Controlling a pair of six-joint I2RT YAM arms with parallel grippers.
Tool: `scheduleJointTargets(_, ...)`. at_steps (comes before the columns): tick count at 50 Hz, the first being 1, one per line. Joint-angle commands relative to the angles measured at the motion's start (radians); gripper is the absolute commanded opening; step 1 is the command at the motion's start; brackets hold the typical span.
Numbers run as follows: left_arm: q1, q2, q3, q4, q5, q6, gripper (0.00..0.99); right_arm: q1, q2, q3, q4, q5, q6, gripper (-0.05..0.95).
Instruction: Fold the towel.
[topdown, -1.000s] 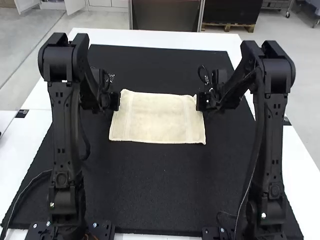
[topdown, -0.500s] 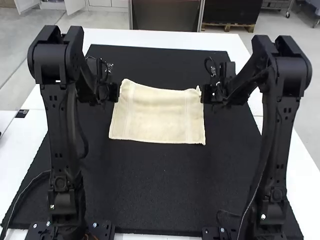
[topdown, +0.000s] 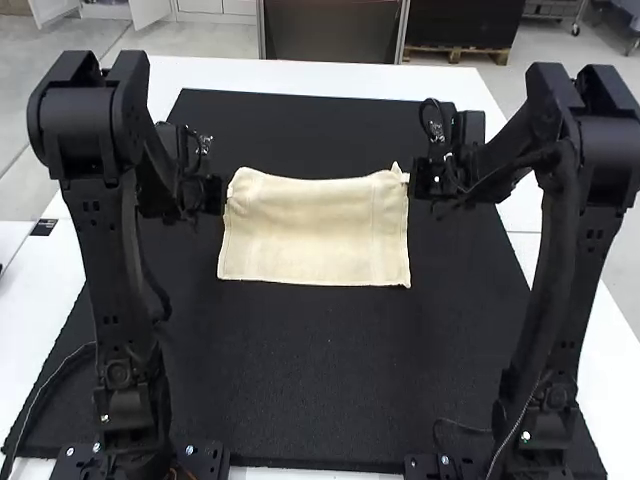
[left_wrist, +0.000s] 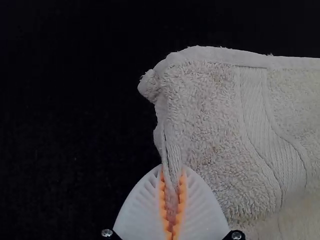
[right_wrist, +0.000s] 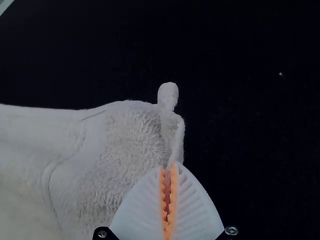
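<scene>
The cream towel (topdown: 315, 230) lies as a wide rectangle at the middle of the mat, its far edge lifted near both corners. At the towel's left side, near the far corner, is my left gripper (topdown: 218, 195); my right gripper (topdown: 412, 180) is at the opposite side. In the left wrist view, my left gripper (left_wrist: 172, 202) is shut on the side edge of the towel (left_wrist: 210, 125), just below a corner. My right gripper (right_wrist: 168, 200) pinches the other side edge of the towel (right_wrist: 125, 145) in the right wrist view, close to a small corner tab.
A black mat (topdown: 320, 390) covers most of the white table (topdown: 300, 75), extending in front of and beyond the towel. Both arms stand at the near side, one at each side of the mat. A cable runs at the near left.
Both grippers have moved outward, away from each other. The towel's far edge rose off the mat, and its far left corner has shifted left with the left gripper.
</scene>
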Motion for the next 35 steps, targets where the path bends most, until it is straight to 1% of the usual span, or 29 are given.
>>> scheduleJointTargets(1,0.025,-0.049,-0.034,0.006,0.0,0.022,0.015,-0.026,-0.053,-0.016,-0.016,-0.021,0.006,-0.02)
scheduleJointTargets(10,0.031,-0.11,-0.084,0.005,0.006,0.022,0.015,-0.027,-0.105,-0.053,-0.044,-0.04,0.006,-0.02)
scheduleJointTargets(16,0.031,-0.152,-0.112,-0.012,0.01,0.022,0.015,-0.034,-0.148,-0.082,-0.06,-0.047,0.006,-0.02)
scheduleJointTargets(20,0.031,-0.184,-0.127,-0.032,0.012,0.022,0.015,-0.04,-0.176,-0.101,-0.08,-0.059,0.006,-0.02)
scheduleJointTargets(25,0.031,-0.224,-0.15,-0.057,0.012,0.023,0.015,-0.047,-0.21,-0.122,-0.129,-0.073,0.003,-0.02)
scheduleJointTargets(29,0.029,-0.255,-0.169,-0.077,0.012,0.023,0.015,-0.055,-0.237,-0.15,-0.14,-0.091,0.006,-0.02)
scheduleJointTargets(35,0.029,-0.299,-0.195,-0.101,0.012,0.029,0.015,-0.066,-0.274,-0.188,-0.156,-0.097,0.006,-0.02)
